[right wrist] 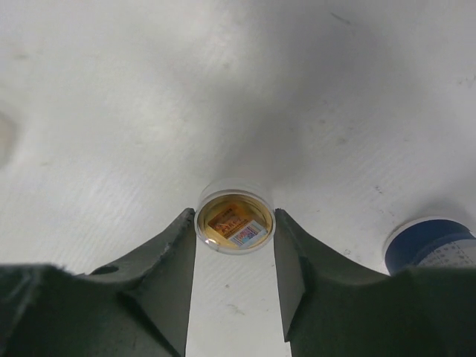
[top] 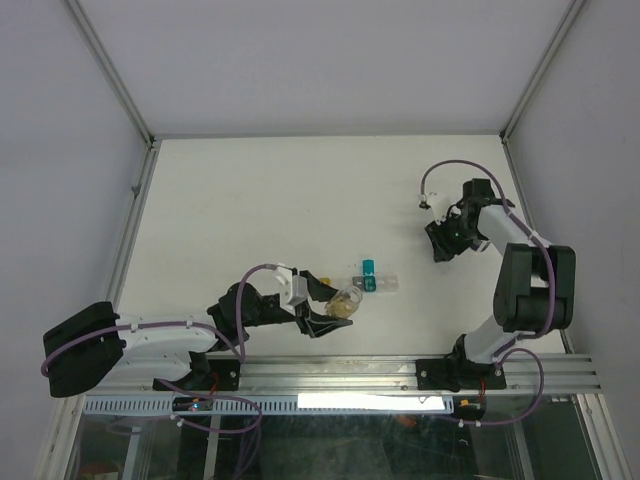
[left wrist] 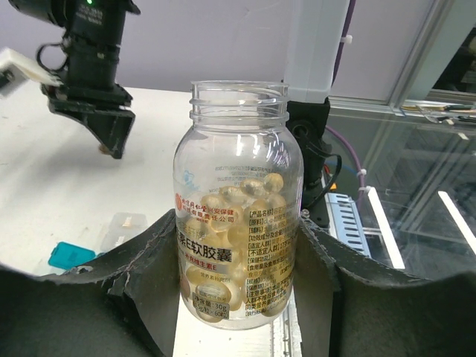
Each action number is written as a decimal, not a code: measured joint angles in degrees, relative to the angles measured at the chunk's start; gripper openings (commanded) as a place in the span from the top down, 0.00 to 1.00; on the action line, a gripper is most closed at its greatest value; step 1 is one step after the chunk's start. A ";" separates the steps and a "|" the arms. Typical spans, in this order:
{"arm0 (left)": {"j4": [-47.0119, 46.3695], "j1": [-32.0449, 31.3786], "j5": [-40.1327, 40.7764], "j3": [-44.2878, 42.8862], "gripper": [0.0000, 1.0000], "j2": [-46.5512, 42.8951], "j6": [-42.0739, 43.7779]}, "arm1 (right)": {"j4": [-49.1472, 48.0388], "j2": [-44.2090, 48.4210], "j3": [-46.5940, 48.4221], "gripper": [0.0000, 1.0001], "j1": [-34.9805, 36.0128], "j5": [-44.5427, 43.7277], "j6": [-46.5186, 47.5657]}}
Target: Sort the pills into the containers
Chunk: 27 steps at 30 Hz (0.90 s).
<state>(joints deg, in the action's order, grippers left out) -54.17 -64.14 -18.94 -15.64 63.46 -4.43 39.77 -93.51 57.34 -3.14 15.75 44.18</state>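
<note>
Gripping open capsule bottle (left wrist: pixel 238 141) in left end effector (left wrist: pixel 238 222), right end effector (right wrist: pixel 234 218) clamped on round lid (right wrist: pixel 234 229)

The left gripper (top: pixel 333 306) is holding a clear bottle (top: pixel 349 299) with yellowish content, well above the near part of the white table (top: pixel 250 200). Just behind the bottle, a teal container (top: pixel 369 267) is lying just beside a short row of clear containers (top: pixel 381 283). The right gripper (top: pixel 440 247) is pointing down at the table, well apart from them.
</note>
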 measured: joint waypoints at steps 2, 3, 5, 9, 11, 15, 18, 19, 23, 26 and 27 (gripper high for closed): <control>0.63 0.00 -0.90 -0.63 1.00 0.02 -0.59 | 2.23 3.61 0.00 0.76 0.09 4.07 0.94; 0.94 0.00 -1.27 -0.98 1.00 0.07 -0.76 | 4.02 6.32 0.17 0.77 0.28 7.23 1.79; 1.46 0.00 -2.19 -1.68 1.00 0.24 -1.03 | 8.02 12.59 1.40 0.78 1.44 14.25 3.93; 3.78 0.66 -4.48 -3.65 1.00 0.59 -1.77 | 14.78 24.39 5.95 0.79 8.04 30.49 8.00; 5.25 2.08 -7.10 -5.09 1.00 1.01 -2.86 | 17.59 30.05 8.07 0.80 12.31 39.15 9.49; 6.67 5.57 -11.67 -6.91 1.00 1.73 -5.75 | 21.14 34.32 10.25 0.80 17.79 47.06 11.04; 8.33 7.78 -14.38 -8.00 1.00 2.21 -7.48 | 24.65 34.73 11.23 0.80 19.76 51.45 13.51; 8.96 8.41 -15.06 -8.26 1.00 2.32 -8.04 | 25.55 34.60 11.23 0.80 19.89 52.37 14.32; 10.91 10.21 -18.14 -9.64 1.00 4.09 -9.40 | 27.19 34.42 10.93 0.79 20.09 55.34 16.22; 12.92 10.25 -20.35 -11.37 1.00 6.01 -9.84 | 27.17 34.45 9.60 0.79 20.46 56.41 17.16; 13.29 10.25 -20.87 -11.91 1.00 6.71 -9.90 | 27.19 34.38 9.25 0.79 20.61 56.43 17.33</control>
<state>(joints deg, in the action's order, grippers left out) -40.88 -53.89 -39.81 -27.55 70.17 -14.33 66.96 -59.13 66.59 17.47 72.18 61.52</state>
